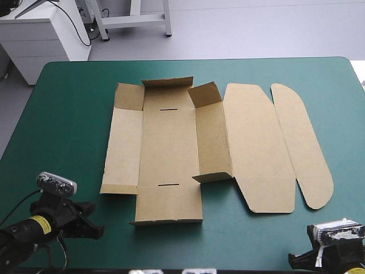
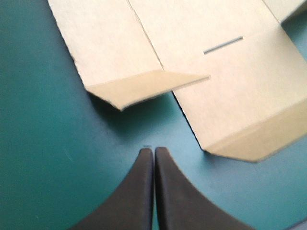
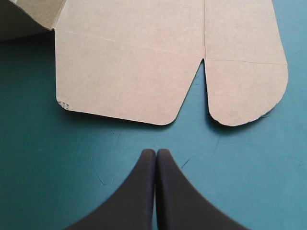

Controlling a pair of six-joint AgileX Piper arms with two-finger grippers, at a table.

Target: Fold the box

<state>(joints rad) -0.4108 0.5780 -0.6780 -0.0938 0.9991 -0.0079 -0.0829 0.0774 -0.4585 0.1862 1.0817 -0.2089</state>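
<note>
Near the table's front edge, both arms sit low and drawn back from the board; the left gripper [image 2: 154,149] has its black fingers pressed together in one point, aimed at the near left corner of the box [image 1: 171,148] and apart from it; the right gripper [image 3: 156,151] is likewise pressed together, facing the rounded near ends of the two lid panels [image 1: 285,148], not touching them; the brown box lies spread on the middle of the teal-green cover [image 1: 63,114]; its main panels lie flat, two thin slots [image 1: 169,185] cut in the central one; small flaps [image 1: 204,93] at the far end and near corners stand partly raised.
</note>
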